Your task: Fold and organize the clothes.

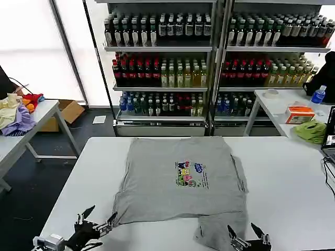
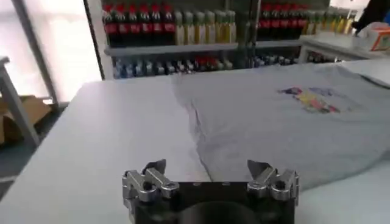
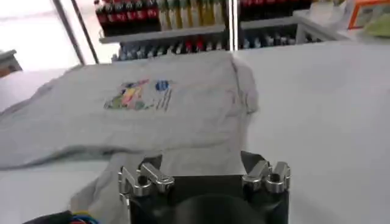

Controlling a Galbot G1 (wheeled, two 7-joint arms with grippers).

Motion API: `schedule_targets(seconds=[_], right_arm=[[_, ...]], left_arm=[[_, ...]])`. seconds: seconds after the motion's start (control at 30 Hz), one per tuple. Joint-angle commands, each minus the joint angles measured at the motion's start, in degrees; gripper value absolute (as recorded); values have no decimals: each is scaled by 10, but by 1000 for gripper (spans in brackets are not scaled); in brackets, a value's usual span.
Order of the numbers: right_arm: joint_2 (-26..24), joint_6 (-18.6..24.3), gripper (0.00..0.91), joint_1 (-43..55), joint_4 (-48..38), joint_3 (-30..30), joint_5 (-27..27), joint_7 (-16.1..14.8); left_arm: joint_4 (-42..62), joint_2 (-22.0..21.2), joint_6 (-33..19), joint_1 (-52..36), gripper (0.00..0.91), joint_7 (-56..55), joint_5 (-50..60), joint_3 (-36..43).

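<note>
The head camera looks forward and down from above both grippers, taking in the white table point(image 1: 293, 178) and the bottle shelves point(image 1: 162, 57) beyond. Each wrist camera sits low just behind its own gripper, left gripper point(image 2: 208, 178) and right gripper point(image 3: 202, 173), facing forward past the fingertips. All three views share the grey T-shirt point(image 1: 183, 178) ahead of the fingers.

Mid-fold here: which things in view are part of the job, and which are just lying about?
Job:
grey shirt, spread flat on the white table
left gripper, open, at the shirt's near left corner
right gripper, open, at the sleeve near the table's front edge

Lying about:
garment heap on the left side table
lime-green cloth
orange box
drink shelves
</note>
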Motion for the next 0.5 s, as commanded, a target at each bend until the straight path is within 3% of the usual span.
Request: schedule_targets(seconds=[0.03,0.07,0.1,0.13,0.2,0.23,0.27,0.43,0.47,0.5], right_arm=[[-12,-1,907,-15,-3,-16,-13,14],[-10,12,907,-16,-10,-22,-24,8],[-8,15,816,-16,-11,-26,-28,7],[-5,15,554,-15,-13,-29,-28,8],[-2,15,433,-11,-17,-36,-32,8],[-1,16,121,-10,-19,-38,-33,8],[0,18,0,-10,-20,-40,-37,7],[1,16,0,-9,-28,-51,-38,15],[3,16,0,-6,-35,-55,-38,24],[3,18,0,-5,-42,-57,-43,22]], left_arm=[[5,8,23,3,907,-37,5,42],[6,3,21,2,907,-38,8,46],[6,-2,20,2,907,-40,11,49],[7,-10,19,-1,907,-43,12,52],[8,-22,18,-8,907,-47,16,62],[9,-28,18,-15,907,-50,18,66],[10,-41,20,-29,907,-55,32,74],[18,-69,18,-59,877,-71,63,99],[19,-70,18,-59,836,-74,63,103],[20,-70,19,-59,695,-76,63,106]])
